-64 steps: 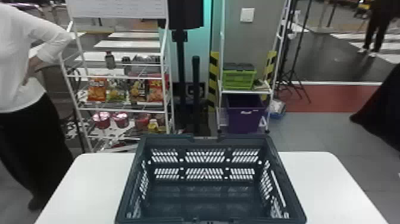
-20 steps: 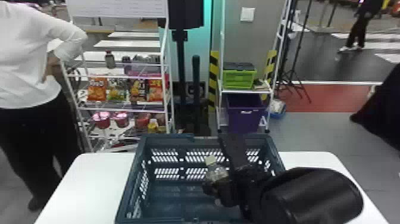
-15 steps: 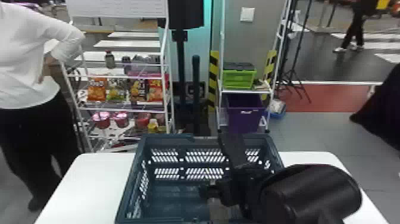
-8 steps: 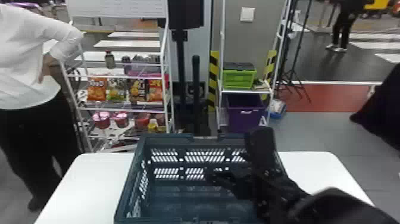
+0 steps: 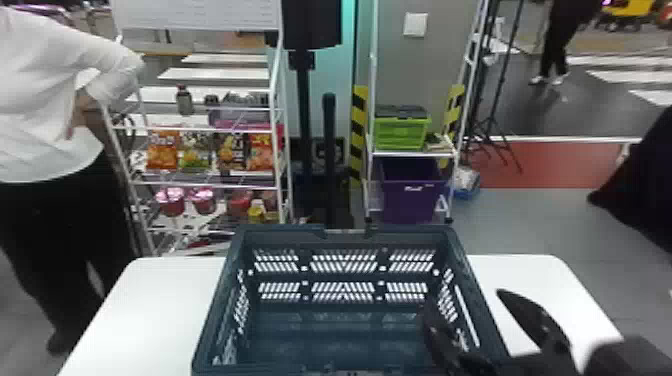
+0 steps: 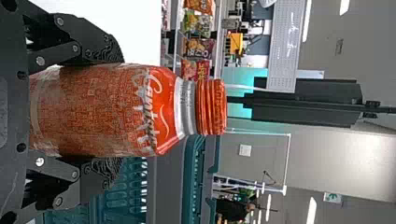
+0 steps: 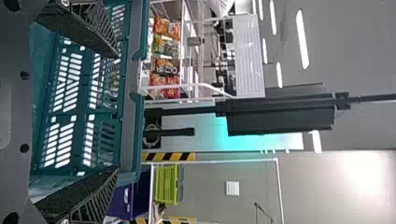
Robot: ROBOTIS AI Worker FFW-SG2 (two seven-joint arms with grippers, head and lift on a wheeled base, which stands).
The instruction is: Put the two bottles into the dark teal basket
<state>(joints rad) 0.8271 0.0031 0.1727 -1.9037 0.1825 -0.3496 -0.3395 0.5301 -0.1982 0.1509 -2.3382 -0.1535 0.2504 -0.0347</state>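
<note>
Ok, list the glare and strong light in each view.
Head view: teal glow on the panel behind the black stand; left wrist view: tabletop washed out to white; right wrist view: ceiling lamps burnt out, bright glare on the wall.

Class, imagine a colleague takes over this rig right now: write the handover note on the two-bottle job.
Left gripper: closed on the orange-capped bottle, holding it upright.
Right gripper: open and empty, at the right side of the dark teal basket.
Basket: on the white table.
Done: one bottle grasped; whether the other is already in the basket cannot be told.
Left: put the held bottle in the basket, and check for the other.
</note>
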